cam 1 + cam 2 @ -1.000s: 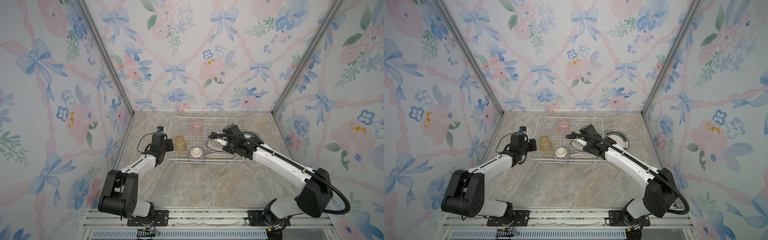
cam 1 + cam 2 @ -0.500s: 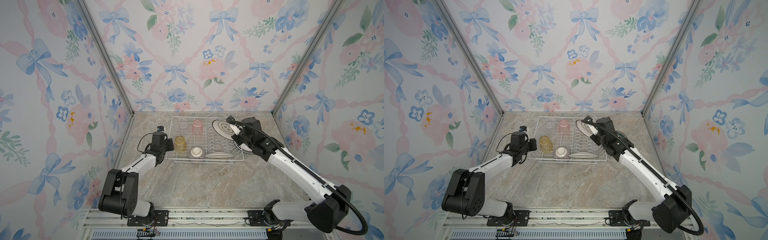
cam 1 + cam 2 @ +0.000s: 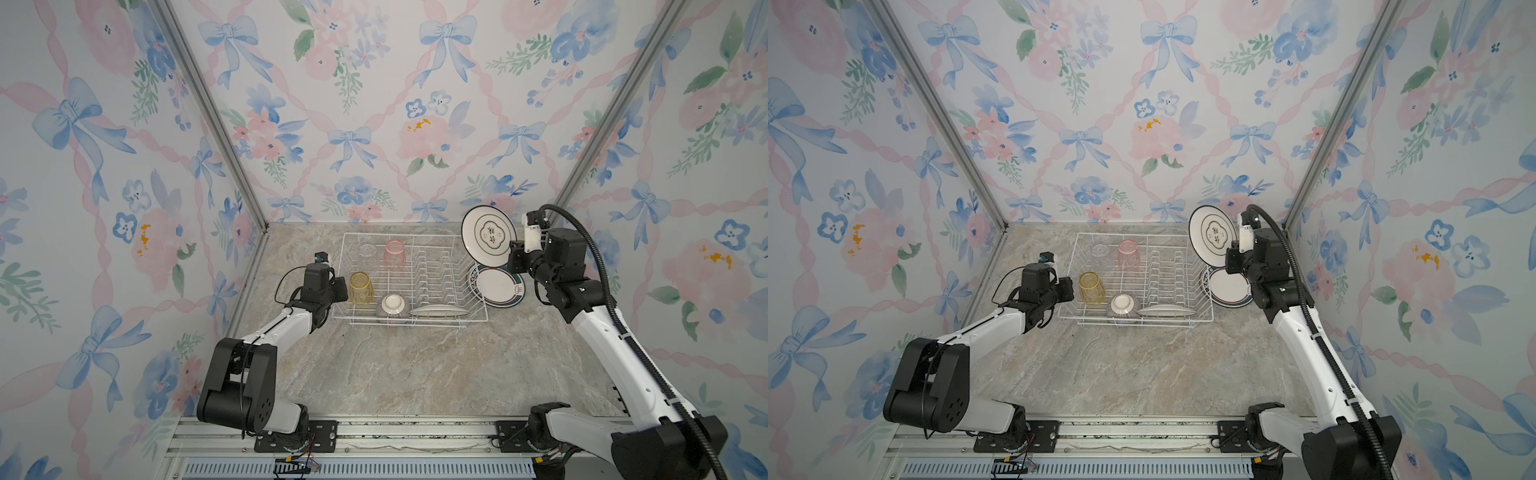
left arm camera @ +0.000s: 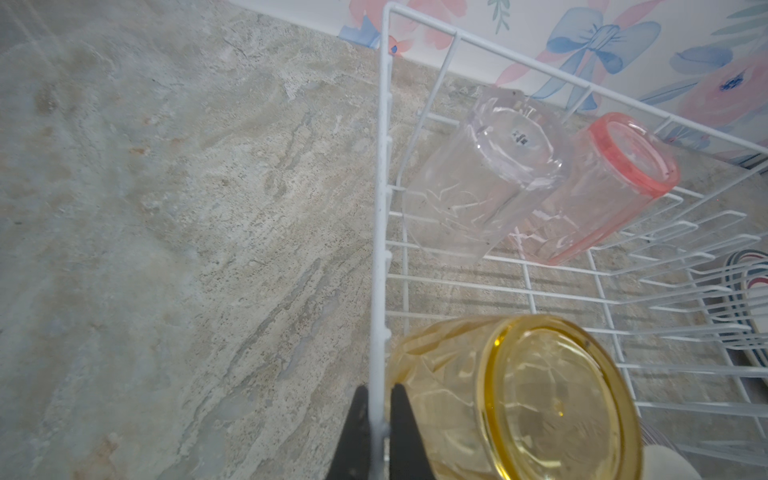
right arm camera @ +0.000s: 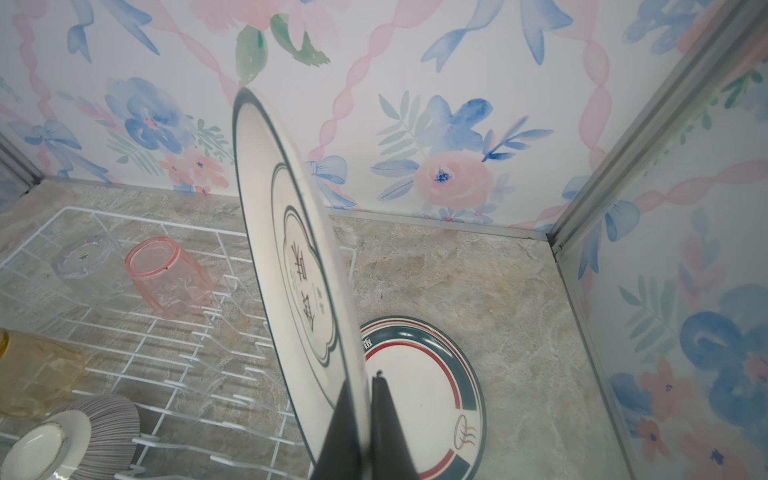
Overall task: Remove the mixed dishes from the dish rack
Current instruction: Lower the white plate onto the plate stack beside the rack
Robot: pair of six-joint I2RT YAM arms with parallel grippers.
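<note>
One plate [image 3: 489, 236] is up in the air, just above the far corner of the rack [image 3: 432, 274]. It stands on its edge and leans a little. The right claw [image 5: 365, 386] is shut tight on its thin rim. We think it holds the plate this way because plates stand up between the rack's wires, and the rim is the easy part to pinch.

Just beside the rack, under the lifted plate, more plates [image 3: 498, 286] lie flat in a pile. We think this plate should go there next. It must be tipped flat and set down softly, or it could slip or bang.

Inside the rack we count one last plate [image 3: 434, 311] standing on its edge by the near side and an upside-down bowl [image 3: 392, 305] next to it. There are also three upside-down cups: a yellow cup [image 3: 360, 287], a pink cup [image 3: 395, 252] and a clear cup [image 3: 368, 251]. So about half the job is left.

The left claw [image 4: 379, 399] is clamped on the rack's side wire, beside the yellow cup. We think it holds the rack so it cannot slide on the surface [image 3: 415, 365].
</note>
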